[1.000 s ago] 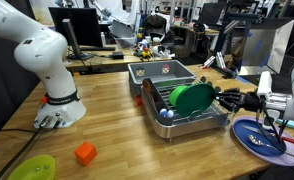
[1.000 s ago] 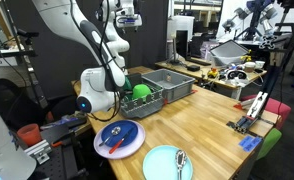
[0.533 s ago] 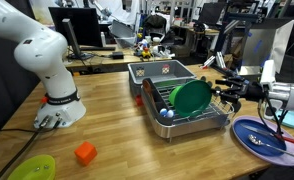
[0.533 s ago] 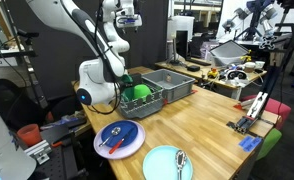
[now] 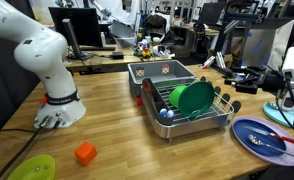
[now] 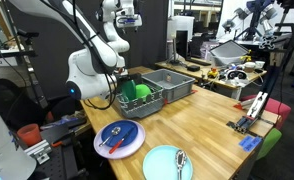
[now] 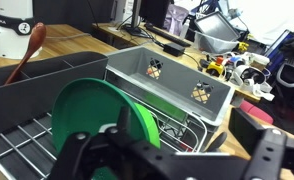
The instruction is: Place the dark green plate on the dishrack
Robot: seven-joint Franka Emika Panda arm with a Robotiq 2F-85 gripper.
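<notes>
The dark green plate (image 5: 193, 97) stands on its edge, leaning, among the prongs of the wire dishrack (image 5: 212, 120), and also shows in the other exterior view (image 6: 138, 90) inside the dishrack (image 6: 130, 104). My gripper (image 5: 231, 88) hangs just off the rack's end, open and apart from the plate. In the wrist view the plate (image 7: 85, 118) fills the left foreground in front of the rack wires (image 7: 183, 128). My gripper (image 7: 175, 158) spreads wide with nothing between its fingers (image 7: 274, 150).
A grey tub (image 5: 162, 70) sits against the rack's far side. A red-brown spoon (image 7: 27, 52) and a green bowl (image 5: 165, 114) are in the rack. On the wooden table lie a blue plate with utensils (image 5: 259, 135), a lime plate (image 5: 32, 168) and an orange block (image 5: 84, 153).
The jaws opened and let go of the plate, which stays upright in the rack. The gripper has drawn back from the rack, away from the plate.
</notes>
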